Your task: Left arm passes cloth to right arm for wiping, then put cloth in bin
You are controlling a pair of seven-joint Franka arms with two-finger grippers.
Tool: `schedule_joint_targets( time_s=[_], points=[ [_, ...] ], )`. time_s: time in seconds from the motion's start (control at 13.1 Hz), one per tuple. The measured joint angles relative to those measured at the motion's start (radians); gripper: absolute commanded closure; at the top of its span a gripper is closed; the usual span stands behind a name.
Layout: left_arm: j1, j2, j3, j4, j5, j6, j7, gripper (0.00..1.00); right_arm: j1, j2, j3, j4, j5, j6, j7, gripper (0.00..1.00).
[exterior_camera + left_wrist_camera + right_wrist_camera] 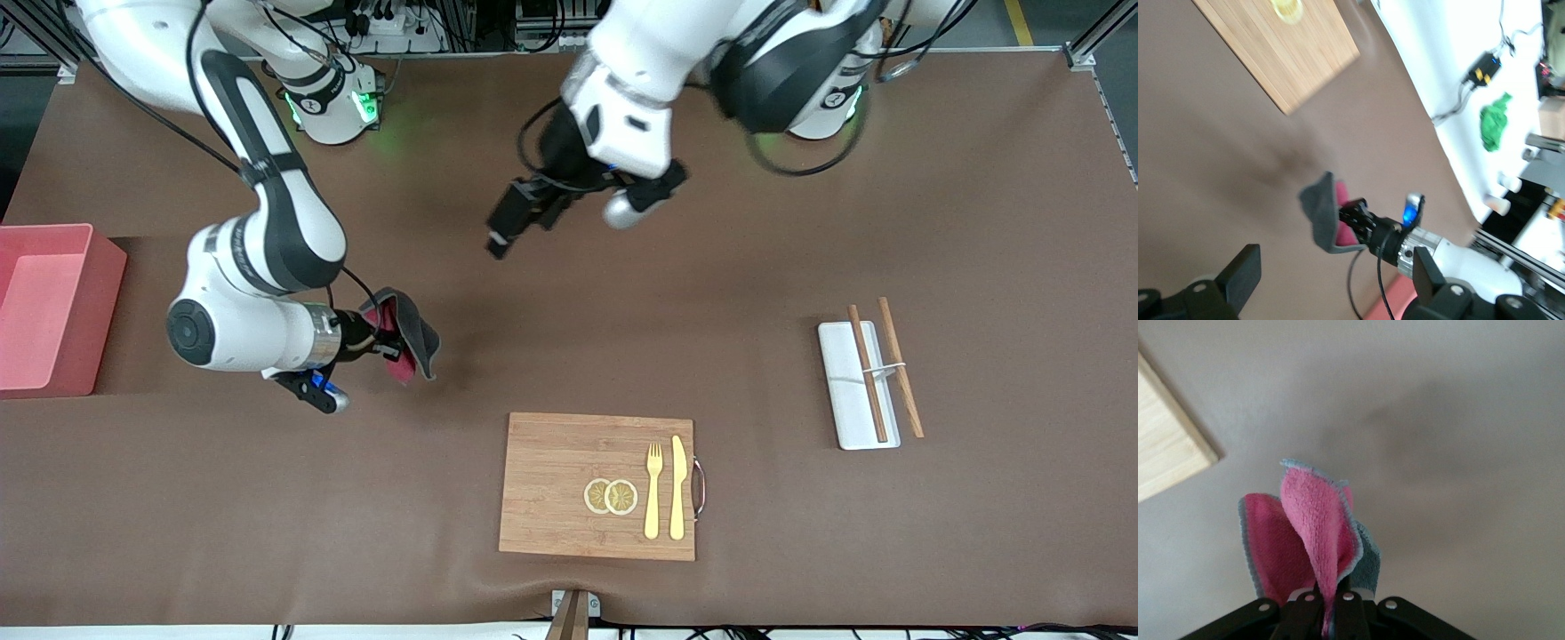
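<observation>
Handover done: our right end effector point(384, 342) is clamped on the cloth point(404, 333) above the tabletop point(800, 551). Left end effector point(500, 240) spread, empty. Wiping and bin point(53, 307), at the right arm's edge, remain.

red-grey cloth point(404, 333) held aloft, pink bin point(53, 307) upright

A: any room round the bin point(53, 307)?

B: yep, bare table toward the right gripper point(384, 342). Only the cutting board point(597, 484) sits nearer the camera, well apart.
</observation>
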Motion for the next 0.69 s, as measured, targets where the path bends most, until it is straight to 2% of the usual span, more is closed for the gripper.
schedule_joint_targets(
  time_s=[0.23,0.38,0.69],
  points=[
    [0.099,-0.075,0.002,-0.002,0.001,-0.192,0.216,0.00,0.008,0.035,-0.002,-0.140,-0.003,0.279,-0.175,1.00],
    [0.183,-0.114,0.002,-0.004,0.000,-0.289,0.362,0.00,-0.037,0.058,-0.022,-0.173,-0.005,0.333,-0.360,1.00],
    [0.355,-0.159,0.003,-0.005,-0.001,-0.442,0.671,0.00,-0.286,0.068,-0.048,-0.165,-0.035,0.342,-0.859,1.00]
  ],
)
